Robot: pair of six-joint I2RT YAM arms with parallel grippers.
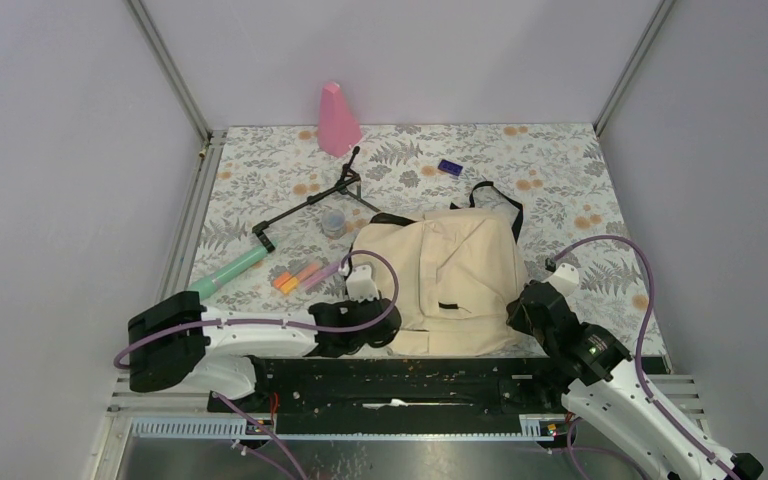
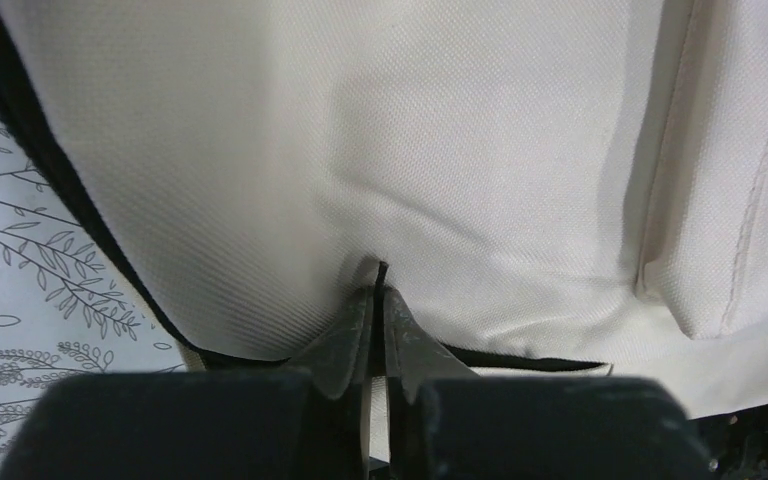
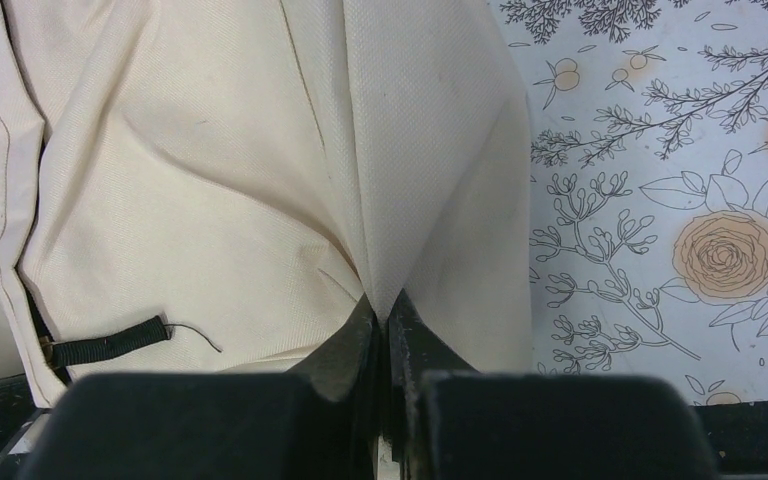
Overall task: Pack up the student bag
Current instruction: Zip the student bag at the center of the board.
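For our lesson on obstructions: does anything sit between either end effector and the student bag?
Nothing visible does. The left end effector and the right end effector each pinch a fold of the student bag in its cream fabric at the near edge, with no object between.

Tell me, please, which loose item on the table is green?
The long tube left of the bag, beside the orange markers; nothing else is green.
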